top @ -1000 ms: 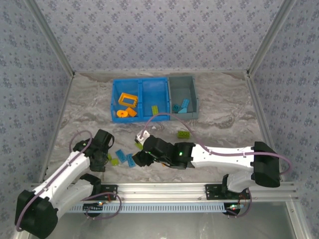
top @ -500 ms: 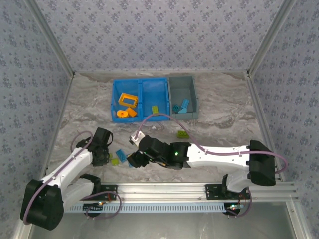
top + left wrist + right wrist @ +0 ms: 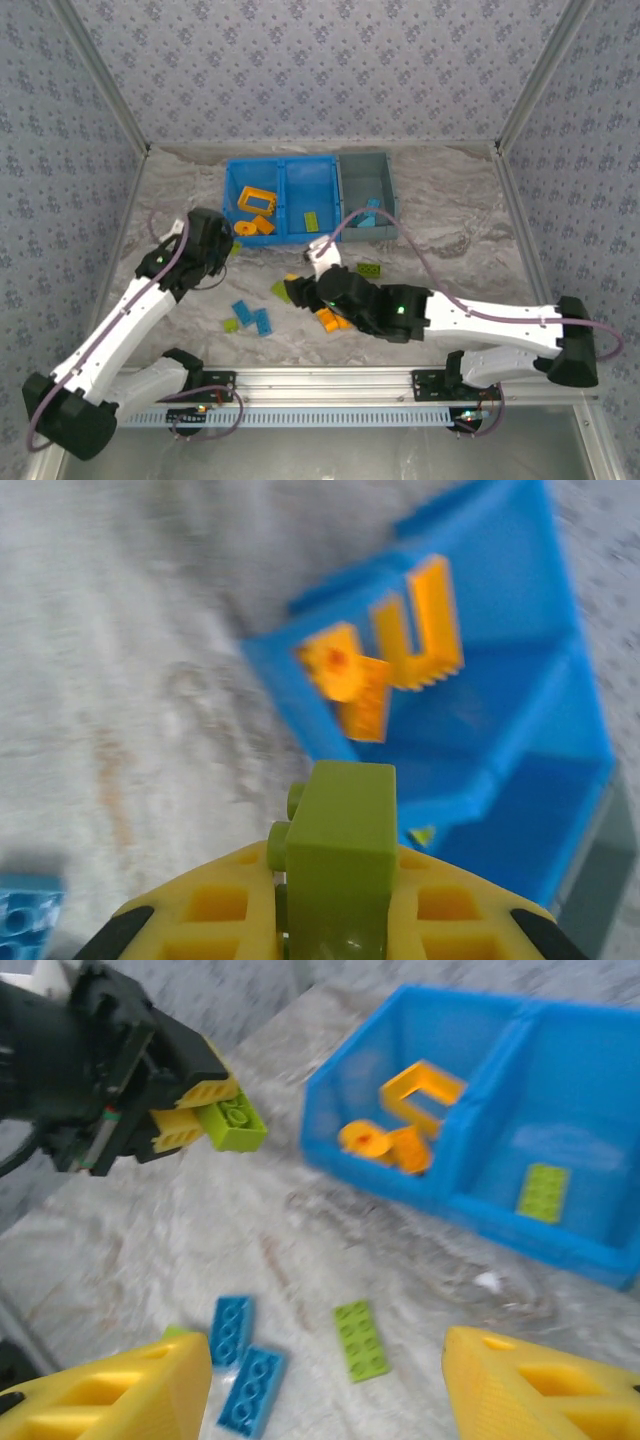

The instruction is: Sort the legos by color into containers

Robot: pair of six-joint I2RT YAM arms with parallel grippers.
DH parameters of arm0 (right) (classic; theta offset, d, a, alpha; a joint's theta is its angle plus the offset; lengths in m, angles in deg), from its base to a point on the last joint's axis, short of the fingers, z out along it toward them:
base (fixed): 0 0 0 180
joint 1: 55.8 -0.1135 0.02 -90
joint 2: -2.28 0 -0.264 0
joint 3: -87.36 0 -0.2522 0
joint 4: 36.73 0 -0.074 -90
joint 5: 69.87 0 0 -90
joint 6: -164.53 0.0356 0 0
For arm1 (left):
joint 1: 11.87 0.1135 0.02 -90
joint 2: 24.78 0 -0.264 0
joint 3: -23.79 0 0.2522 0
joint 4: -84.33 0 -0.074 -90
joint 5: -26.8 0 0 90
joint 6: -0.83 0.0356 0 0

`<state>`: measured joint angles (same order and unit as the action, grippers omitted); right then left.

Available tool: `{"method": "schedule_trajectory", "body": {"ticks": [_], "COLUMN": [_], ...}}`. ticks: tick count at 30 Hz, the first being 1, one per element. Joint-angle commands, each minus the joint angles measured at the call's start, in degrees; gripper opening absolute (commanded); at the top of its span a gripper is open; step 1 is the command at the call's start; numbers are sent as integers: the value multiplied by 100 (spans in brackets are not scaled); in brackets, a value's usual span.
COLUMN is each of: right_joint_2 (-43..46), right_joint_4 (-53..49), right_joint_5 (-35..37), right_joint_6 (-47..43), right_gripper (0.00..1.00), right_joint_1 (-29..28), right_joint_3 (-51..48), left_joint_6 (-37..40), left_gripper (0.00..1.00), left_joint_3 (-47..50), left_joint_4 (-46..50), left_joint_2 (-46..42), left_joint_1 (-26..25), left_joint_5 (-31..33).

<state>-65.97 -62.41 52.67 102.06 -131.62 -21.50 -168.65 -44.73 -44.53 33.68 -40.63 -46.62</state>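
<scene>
The lime green brick (image 3: 340, 820) is off the table (image 3: 450, 230), held in the air just outside the near left corner of the blue bin (image 3: 283, 195), with the orange frame (image 3: 257, 200) and the other orange pieces lying in the left compartment beyond it. It should handle as a light, stiff bit of moulded plastic: nothing to crush, but smooth on its faces and likely to twist or slip if caught by a corner, so a hold square across two opposite faces suits it best. The left pincer (image 3: 340, 872) is closed on its rear part, and the front of the brick juts past the fingertips with studs showing on one side. This grip looks firm enough for a short carry. The middle compartment, where a flat green brick (image 3: 312, 218) already lies, looks the likely goal, while the grey bin (image 3: 392, 195) next to it takes the blue ones. The right pincer (image 3: 325, 1365) hangs spread wide with nothing between its fingers, above loose pieces on the table – a pair of blue bricks (image 3: 231, 1330) and a green plate (image 3: 360, 1340).
</scene>
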Motion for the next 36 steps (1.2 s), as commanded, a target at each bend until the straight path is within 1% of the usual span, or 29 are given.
{"method": "schedule_trajectory", "body": {"ticks": [1, 4, 7, 11, 13, 16, 19, 22, 27, 29, 31, 32, 36], "right_joint_2": [350, 617, 821, 1070, 1200, 1373, 1467, 1472, 1428, 1394, 1374, 1367, 1361], "right_joint_4": [-18, -50, -298, -574, -705, -860, -953, -974, -872, -856, -853, -856, -851], "right_joint_5": [1321, 1663, 1823, 1924, 1962, 1993, 2006, 1982, 1910, 1867, 1838, 1832, 1822], "right_joint_6": [292, 322, 496, 665, 746, 806, 807, 807, 807, 807, 811, 807, 807], "right_gripper": [66, 67, 67, 67, 67, 67, 67, 67, 67, 67, 68, 67, 67], "right_joint_1": [14, 55, 93, 99, 102, 99, 102, 112, 128, 146, 154, 163, 165], "right_joint_3": [-358, -541, -579, -643, -683, -749, -795, -808, -836, -843, -830, -829, -852], "left_joint_6": [1678, 2511, 2946, 3266, 3415, 3523, 3679, 3712, 3651, 3617, 3607, 3586, 3529], "left_gripper": [12, 12, 13, 13, 14, 16, 19, 20, 23, 27, 34, 39, 49], "left_joint_3": [-861, -2073, -3060, -4121, -4743, -5455, -5890, -5911, -5730, -5730, -5533, -5498, -5353], "left_joint_4": [-407, -241, 3, 111, 469, 743, 814, 738, 523, 493, 483, 514, 623], "left_joint_2": [800, 1986, 3092, 4337, 5005, 5816, 6388, 6692, 6892, 6940, 6947, 6928, 6643], "left_joint_1": [-452, -839, -1012, -1016, -1009, -950, -899, -835, -752, -731, -709, -705, -706], "left_joint_5": [-18, -331, -558, -723, -700, -808, -965, -1090, -1318, -1389, -1438, -1417, -1214]}}
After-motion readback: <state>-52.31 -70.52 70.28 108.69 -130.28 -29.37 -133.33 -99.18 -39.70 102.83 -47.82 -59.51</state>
